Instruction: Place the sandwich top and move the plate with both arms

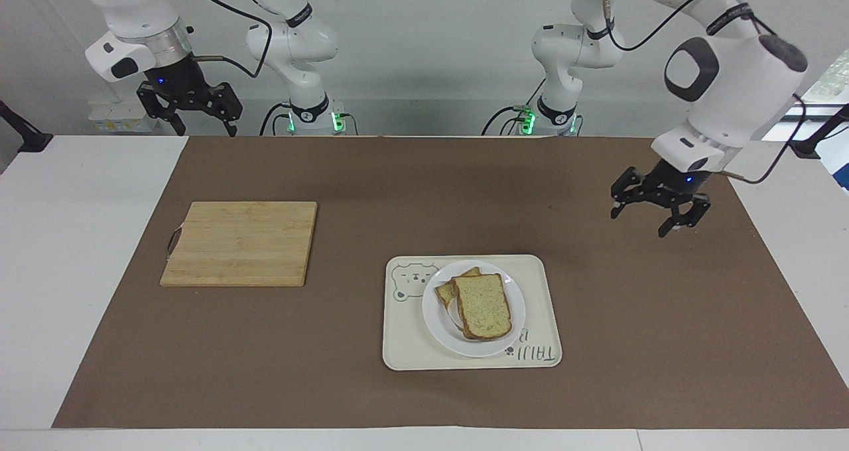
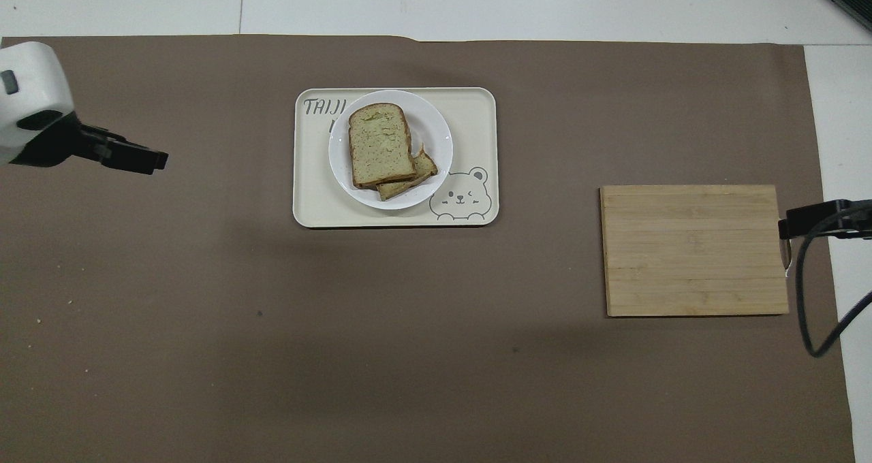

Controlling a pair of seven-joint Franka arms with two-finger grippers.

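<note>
The sandwich top (image 1: 484,305) (image 2: 380,143) lies on another bread slice whose corner pokes out beneath it. Both rest on the white plate (image 1: 438,323) (image 2: 436,136), which sits on a cream tray (image 1: 538,285) (image 2: 477,109). My left gripper (image 1: 638,224) (image 2: 139,158) hangs open and empty in the air over the brown mat, toward the left arm's end of the table and well apart from the tray. My right gripper (image 1: 205,131) (image 2: 793,226) waits open and empty, raised over the table's edge by the right arm's base.
A wooden cutting board (image 1: 242,242) (image 2: 695,248) lies bare on the brown mat (image 1: 371,192) toward the right arm's end. The tray carries a bear drawing (image 1: 412,280) at one corner.
</note>
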